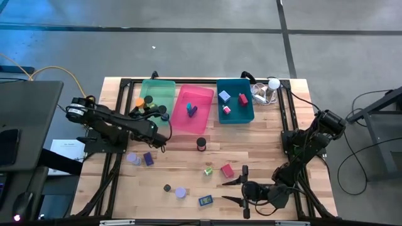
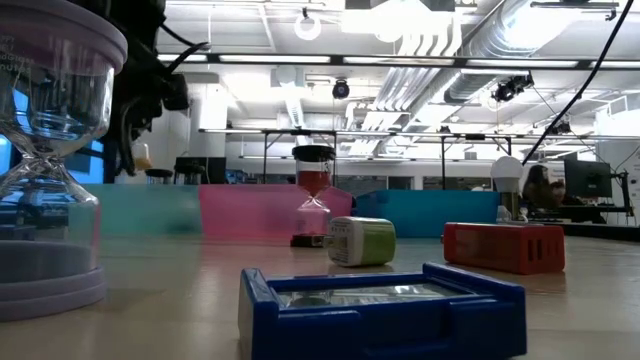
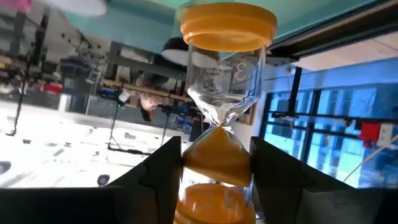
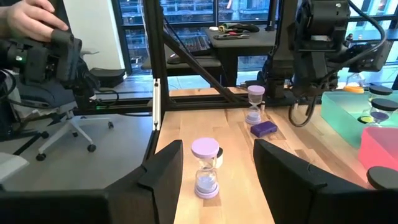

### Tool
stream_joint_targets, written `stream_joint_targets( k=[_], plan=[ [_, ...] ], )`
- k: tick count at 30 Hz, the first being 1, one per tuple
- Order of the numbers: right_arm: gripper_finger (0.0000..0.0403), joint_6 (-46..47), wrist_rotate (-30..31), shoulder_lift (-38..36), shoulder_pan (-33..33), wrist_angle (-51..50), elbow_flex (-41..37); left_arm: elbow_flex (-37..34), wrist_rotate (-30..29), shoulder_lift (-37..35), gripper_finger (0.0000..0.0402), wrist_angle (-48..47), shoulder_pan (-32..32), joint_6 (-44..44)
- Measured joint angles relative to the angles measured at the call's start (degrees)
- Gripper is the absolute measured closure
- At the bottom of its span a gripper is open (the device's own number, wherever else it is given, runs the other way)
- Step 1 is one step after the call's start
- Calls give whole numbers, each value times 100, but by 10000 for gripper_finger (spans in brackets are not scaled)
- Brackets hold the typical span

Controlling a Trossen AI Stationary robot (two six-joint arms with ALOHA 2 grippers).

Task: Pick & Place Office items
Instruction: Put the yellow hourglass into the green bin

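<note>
High view, left end effector point(image 1: 139, 108) clamping orange hourglass point(image 3: 221, 124) over green bin point(image 1: 164, 85) edge, right end effector point(image 1: 233, 190) spread empty near table front edge

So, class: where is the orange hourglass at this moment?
The orange hourglass sits between the left gripper's fingers, over the green bin at the table's far left.

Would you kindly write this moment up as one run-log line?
left gripper: shut on orange hourglass, over green bin | right gripper: open, empty, near table's front edge | next: lavender hourglass
</note>
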Motion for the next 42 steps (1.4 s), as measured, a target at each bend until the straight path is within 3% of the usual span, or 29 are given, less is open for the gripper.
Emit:
stream_joint_targets(
  k=[6,13,21,27,31,34,42],
  plan=[
    [218,2,-4,-2,-20,0,0,-143,207,97,242,195,-154,-61],
    [218,0,-23,-2,-20,-2,0,-282,311,807,242,189,-77,-380],
    [218,0,-35,-4,-20,-4,0,-282,203,1638,242,191,231,-1433],
    [218,0,-37,-4,-20,-7,0,-280,210,1784,242,215,252,-1477],
    [218,0,-37,-4,-20,-6,0,-280,547,1784,237,267,254,-1496],
    [218,-1,-39,-4,-20,-4,0,-279,794,1784,233,512,252,-1325],
    [218,-2,-37,-4,-20,-7,0,-278,801,1784,232,1154,252,-645]
  ],
)
